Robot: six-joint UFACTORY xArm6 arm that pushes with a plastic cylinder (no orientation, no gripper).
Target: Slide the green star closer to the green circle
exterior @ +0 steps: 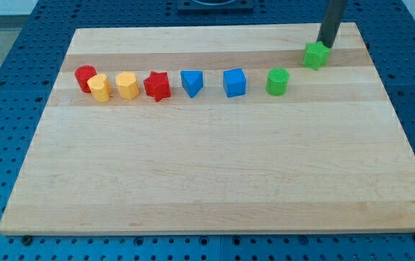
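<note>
The green star (316,55) lies near the top right of the wooden board (214,181). The green circle (277,81) stands a short way to its lower left, with a small gap between them. My tip (326,46) sits just above and to the right of the green star, touching or almost touching its upper right edge. The dark rod rises from there out of the view's top.
A row of blocks runs leftwards from the green circle: a blue cube (235,83), a blue triangle (191,83), a red star (157,86), a yellow hexagon (127,84), a yellow heart (100,88) and a red circle (85,76).
</note>
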